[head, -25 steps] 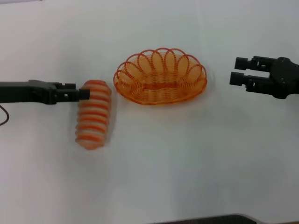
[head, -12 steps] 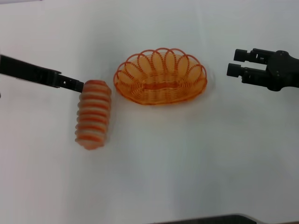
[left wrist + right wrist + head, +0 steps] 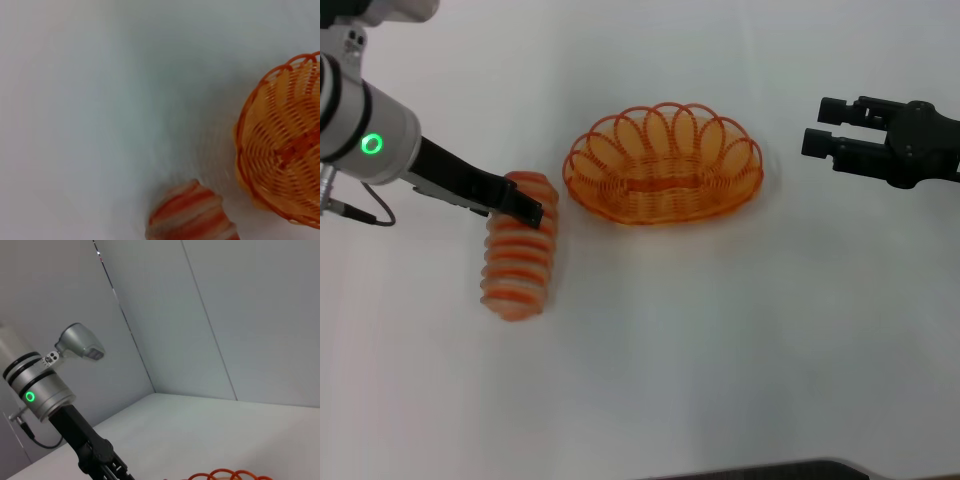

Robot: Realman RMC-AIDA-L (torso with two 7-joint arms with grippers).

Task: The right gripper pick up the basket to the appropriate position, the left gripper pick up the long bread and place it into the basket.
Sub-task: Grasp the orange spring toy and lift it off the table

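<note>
The long bread (image 3: pixel 519 262), striped orange and cream, lies on the white table left of the basket (image 3: pixel 663 166), its length running front to back. The orange wire basket stands upright and empty. My left gripper (image 3: pixel 526 211) slants down from the upper left, its tip over the bread's far end. In the left wrist view the bread's end (image 3: pixel 192 216) and part of the basket (image 3: pixel 282 150) show below. My right gripper (image 3: pixel 823 125) hovers open and empty to the right of the basket, apart from it.
The white table (image 3: pixel 720 340) spreads around both objects. A dark edge (image 3: pixel 770 470) runs along the near side. The right wrist view shows the left arm (image 3: pixel 47 392), the walls behind, and a bit of basket rim (image 3: pixel 230 474).
My left arm has come down, its silver wrist now in view at the upper left, and its tip has moved over the bread's far end. My right gripper has drifted slightly to the back and left. Bread and basket unmoved.
</note>
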